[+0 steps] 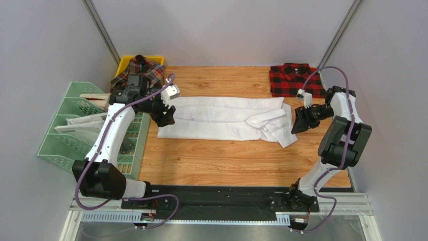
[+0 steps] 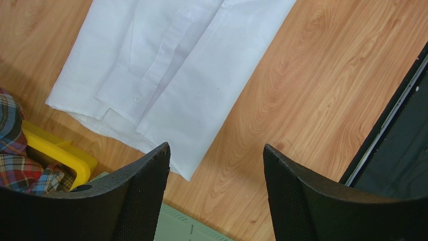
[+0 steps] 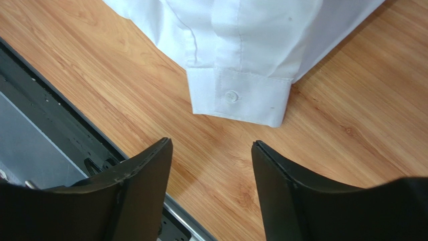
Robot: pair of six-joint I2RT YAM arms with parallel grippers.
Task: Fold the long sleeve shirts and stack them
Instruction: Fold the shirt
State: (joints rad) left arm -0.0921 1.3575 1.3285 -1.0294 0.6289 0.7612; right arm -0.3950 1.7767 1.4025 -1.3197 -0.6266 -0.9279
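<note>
The white shirt (image 1: 226, 118) lies folded lengthwise across the table's middle, its hem at the left and its collar and cuff at the right. My left gripper (image 1: 164, 116) is open above the hem corner (image 2: 150, 75). My right gripper (image 1: 300, 122) is open just right of the shirt, above its buttoned cuff (image 3: 238, 95). The red-and-black checked shirt (image 1: 294, 79) lies folded at the back right. The tartan shirt (image 1: 140, 71) is bunched in a yellow bin (image 1: 123, 63) at the back left; it also shows in the left wrist view (image 2: 15, 160).
A green file rack (image 1: 83, 125) holding paper sheets stands along the table's left edge, under my left arm. A black strip and metal rail (image 1: 221, 201) run along the near edge. Grey walls enclose the sides and back.
</note>
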